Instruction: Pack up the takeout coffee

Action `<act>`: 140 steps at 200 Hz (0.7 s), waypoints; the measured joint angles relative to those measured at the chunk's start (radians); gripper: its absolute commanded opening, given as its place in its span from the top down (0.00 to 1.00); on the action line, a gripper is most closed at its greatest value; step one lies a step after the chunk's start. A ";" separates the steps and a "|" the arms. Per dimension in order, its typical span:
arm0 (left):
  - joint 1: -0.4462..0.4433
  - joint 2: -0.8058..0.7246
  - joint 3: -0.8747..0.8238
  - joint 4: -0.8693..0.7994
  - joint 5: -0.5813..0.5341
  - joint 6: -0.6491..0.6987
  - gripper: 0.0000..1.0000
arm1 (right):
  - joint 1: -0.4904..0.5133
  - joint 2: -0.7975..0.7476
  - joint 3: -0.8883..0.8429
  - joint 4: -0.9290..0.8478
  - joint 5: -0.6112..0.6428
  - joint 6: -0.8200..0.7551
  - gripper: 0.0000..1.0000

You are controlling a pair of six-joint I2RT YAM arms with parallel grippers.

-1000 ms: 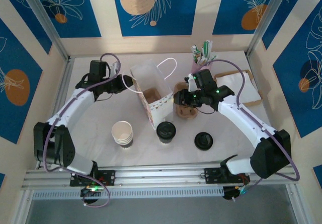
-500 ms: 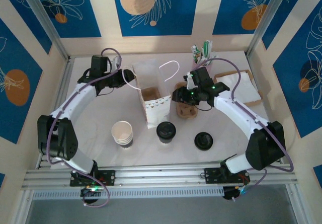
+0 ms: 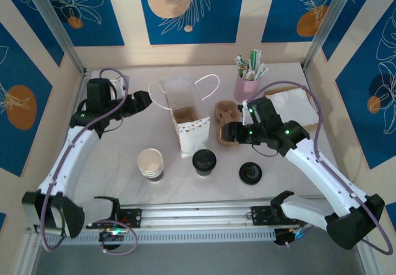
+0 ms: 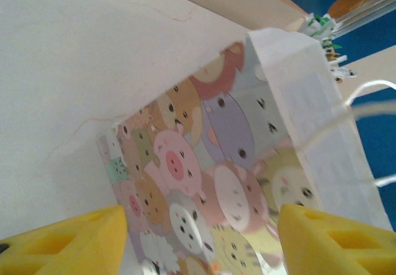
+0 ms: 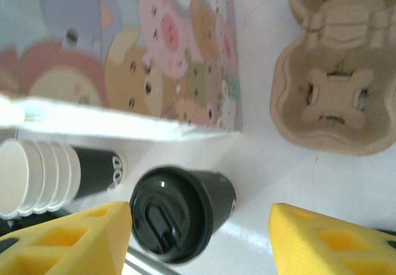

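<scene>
White table [image 3: 111, 157], floral walls [image 3: 192, 9], takeout coffee [image 3: 204, 161]

We see the coffee [image 3: 204, 162] standing upright on the worktop, close to its near edge and about midway along it. A round black lid [image 5: 162, 210] caps it, and its visible side looks dark.

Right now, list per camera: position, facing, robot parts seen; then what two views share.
Top external: above and behind the bases, looking down on the table; both arms, left gripper and right gripper show.
Left wrist: on the left arm, facing the bag's side; its open fingertips show.
Right wrist: looks down at the coffee and carrier; open fingertips show.
Shared: bag in all three.
</scene>
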 measured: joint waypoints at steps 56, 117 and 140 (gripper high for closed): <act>-0.097 -0.257 -0.069 -0.204 -0.031 0.089 0.28 | 0.251 -0.022 -0.037 -0.055 0.113 -0.028 0.31; -0.226 -0.455 -0.179 -0.299 -0.049 0.098 0.16 | 0.423 0.049 -0.051 -0.069 0.238 -0.026 0.18; -0.242 -0.472 -0.198 -0.304 -0.053 0.097 0.08 | 0.463 0.107 -0.048 -0.070 0.278 -0.025 0.13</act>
